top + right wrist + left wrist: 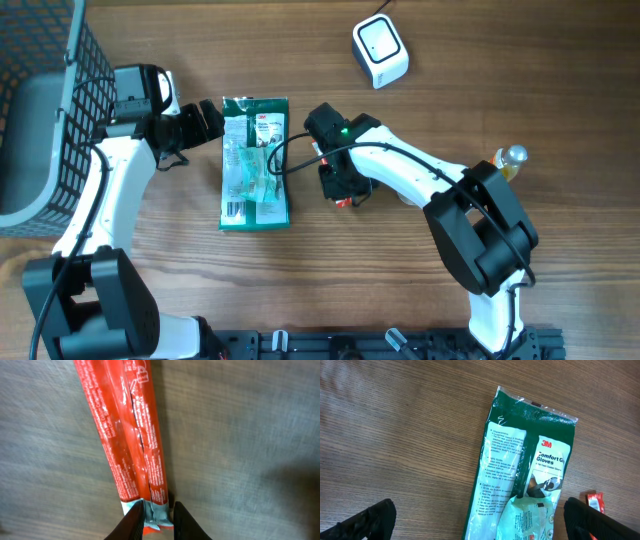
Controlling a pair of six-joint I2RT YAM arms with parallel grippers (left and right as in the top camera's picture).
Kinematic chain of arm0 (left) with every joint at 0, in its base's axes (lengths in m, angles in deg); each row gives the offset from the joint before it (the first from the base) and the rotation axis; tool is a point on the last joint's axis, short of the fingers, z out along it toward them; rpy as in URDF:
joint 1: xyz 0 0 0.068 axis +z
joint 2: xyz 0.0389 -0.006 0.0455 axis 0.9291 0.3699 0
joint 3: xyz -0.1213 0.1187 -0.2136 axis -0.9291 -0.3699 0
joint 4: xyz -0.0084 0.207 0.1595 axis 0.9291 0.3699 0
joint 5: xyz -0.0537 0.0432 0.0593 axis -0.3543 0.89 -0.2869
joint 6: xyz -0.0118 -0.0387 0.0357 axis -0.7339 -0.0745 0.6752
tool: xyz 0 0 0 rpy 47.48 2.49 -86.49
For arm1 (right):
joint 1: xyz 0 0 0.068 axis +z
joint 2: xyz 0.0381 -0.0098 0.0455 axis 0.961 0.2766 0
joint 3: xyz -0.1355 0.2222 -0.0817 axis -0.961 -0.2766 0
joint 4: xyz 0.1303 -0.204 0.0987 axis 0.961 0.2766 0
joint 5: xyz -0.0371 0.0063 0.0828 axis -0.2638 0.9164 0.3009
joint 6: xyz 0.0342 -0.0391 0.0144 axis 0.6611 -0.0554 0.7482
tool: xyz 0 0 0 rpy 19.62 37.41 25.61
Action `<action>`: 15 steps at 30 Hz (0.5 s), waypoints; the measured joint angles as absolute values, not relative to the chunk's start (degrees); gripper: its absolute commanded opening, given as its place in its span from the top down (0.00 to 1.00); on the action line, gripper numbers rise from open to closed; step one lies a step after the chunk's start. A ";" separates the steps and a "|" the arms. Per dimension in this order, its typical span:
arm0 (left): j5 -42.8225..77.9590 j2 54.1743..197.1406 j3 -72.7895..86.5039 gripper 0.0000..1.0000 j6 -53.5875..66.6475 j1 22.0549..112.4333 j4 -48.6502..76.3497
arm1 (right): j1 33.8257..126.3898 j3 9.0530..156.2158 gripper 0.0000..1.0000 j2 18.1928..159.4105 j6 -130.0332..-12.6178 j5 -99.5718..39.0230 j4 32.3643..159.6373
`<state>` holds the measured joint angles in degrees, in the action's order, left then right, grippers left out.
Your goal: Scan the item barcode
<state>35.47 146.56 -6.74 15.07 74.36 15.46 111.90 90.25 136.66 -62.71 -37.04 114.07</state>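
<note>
Only wrist view reveals right gripper (154, 522) pinching red packet (125, 430) — left gripper (480, 522) gapes.

White-shelled left arm (95, 195) and right arm (405, 172), black joints; black left pincer (216, 122), right pincer (342, 198); black cable (285, 150), green light (343, 128).

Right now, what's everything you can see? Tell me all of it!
glove pack: one, green, lying flat in the middle
red stick packet: one, red, right of the glove pack
scanner: one, white, far side
small bottle: one, yellowish, shiny cap, right side
basket: one, dark wire, left edge
grey shape: one, inside the basket, unclear what
table: one, brown wood
left gripper: one, black, open, beside the glove pack
right gripper: one, black, pinching the packet's end
</note>
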 measured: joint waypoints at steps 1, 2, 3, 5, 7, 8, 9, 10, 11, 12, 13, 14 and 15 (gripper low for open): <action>35.45 146.56 -6.74 0.00 15.07 74.36 15.46 | 111.90 90.34 0.79 136.66 -64.48 -37.78 112.34; 35.45 146.56 -6.74 0.00 15.04 74.36 15.46 | 111.90 90.34 0.78 136.66 -66.89 -38.33 111.27; 35.47 146.56 -6.74 0.00 15.07 74.36 15.46 | 111.90 90.34 0.78 136.66 -69.18 -38.68 110.87; 35.45 146.56 -6.74 0.00 15.07 74.36 15.46 | 111.92 90.34 0.78 136.66 -73.62 -40.19 110.72; 35.47 146.56 -6.74 0.00 15.07 74.36 15.46 | 111.94 90.49 0.73 136.66 -76.37 -42.53 110.70; 35.45 146.56 -6.74 0.00 15.04 74.36 15.46 | 111.94 90.84 0.70 136.66 -77.45 -44.08 111.01; 35.47 146.56 -6.74 0.00 15.07 74.36 15.46 | 111.92 91.13 0.70 136.68 -77.86 -44.93 111.42; 35.47 146.56 -6.74 0.00 15.07 74.36 15.46 | 111.88 92.46 0.69 136.79 -77.75 -45.67 113.89; 35.45 146.56 -6.74 0.00 15.04 74.36 15.43 | 111.88 93.88 0.67 136.79 -77.38 -46.31 115.53; 35.45 146.56 -6.74 0.00 15.07 74.36 15.43 | 111.90 96.52 0.57 136.79 -76.11 -46.61 118.39; 35.45 146.56 -6.74 0.00 15.04 74.36 15.43 | 111.90 98.84 0.24 136.53 -74.41 -46.94 120.78; 35.45 146.56 -6.74 0.00 15.04 74.36 15.46 | 111.90 100.63 0.15 135.85 -72.48 -46.98 122.50; 35.45 146.56 -6.74 0.00 15.07 74.36 15.43 | 111.88 101.20 0.10 135.17 -71.28 -46.94 123.44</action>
<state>35.45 146.56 -6.74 15.07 74.36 15.43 111.88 101.20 135.17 -71.28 -46.94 123.44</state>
